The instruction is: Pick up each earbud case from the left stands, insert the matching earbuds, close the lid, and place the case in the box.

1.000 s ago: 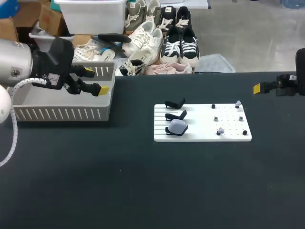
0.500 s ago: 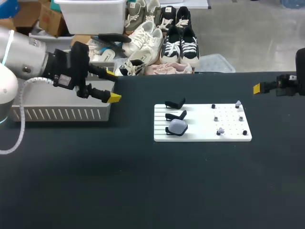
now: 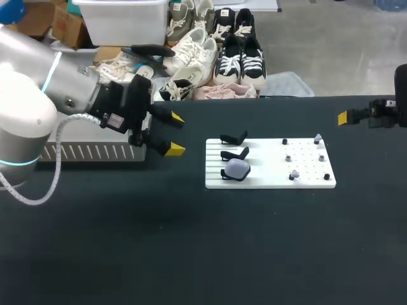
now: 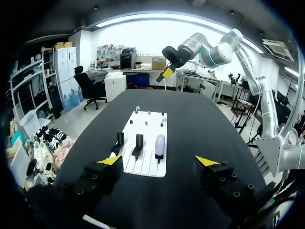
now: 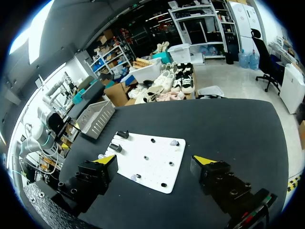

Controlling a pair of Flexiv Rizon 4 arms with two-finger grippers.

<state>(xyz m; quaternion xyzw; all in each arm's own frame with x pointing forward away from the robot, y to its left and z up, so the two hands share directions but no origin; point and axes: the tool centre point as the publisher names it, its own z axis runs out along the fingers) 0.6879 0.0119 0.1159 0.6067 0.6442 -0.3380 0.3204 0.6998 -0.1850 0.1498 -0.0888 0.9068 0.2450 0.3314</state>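
Note:
A pale lavender earbud case (image 3: 238,168) (image 4: 160,145) sits on the nearest of three black stands at the left end of the white pegboard (image 3: 270,181) (image 4: 148,164) (image 5: 152,164). The two stands behind it (image 3: 233,138) are empty. Small earbuds (image 3: 294,173) stand on pegs at the board's right end. My left gripper (image 3: 175,134) (image 4: 158,161) is open, above the table left of the board, with the case ahead of its fingers. My right gripper (image 3: 346,117) (image 5: 154,160) is open at the table's far right edge, well away from the board.
The grey slatted box (image 3: 95,151) (image 5: 96,118) stands at the table's back left, partly hidden behind my left arm. Dark table surface lies in front of the board and between the board and my right gripper.
My left gripper has swung right from over the grey box to a spot just left of the pegboard, staying open. The right arm has not moved.

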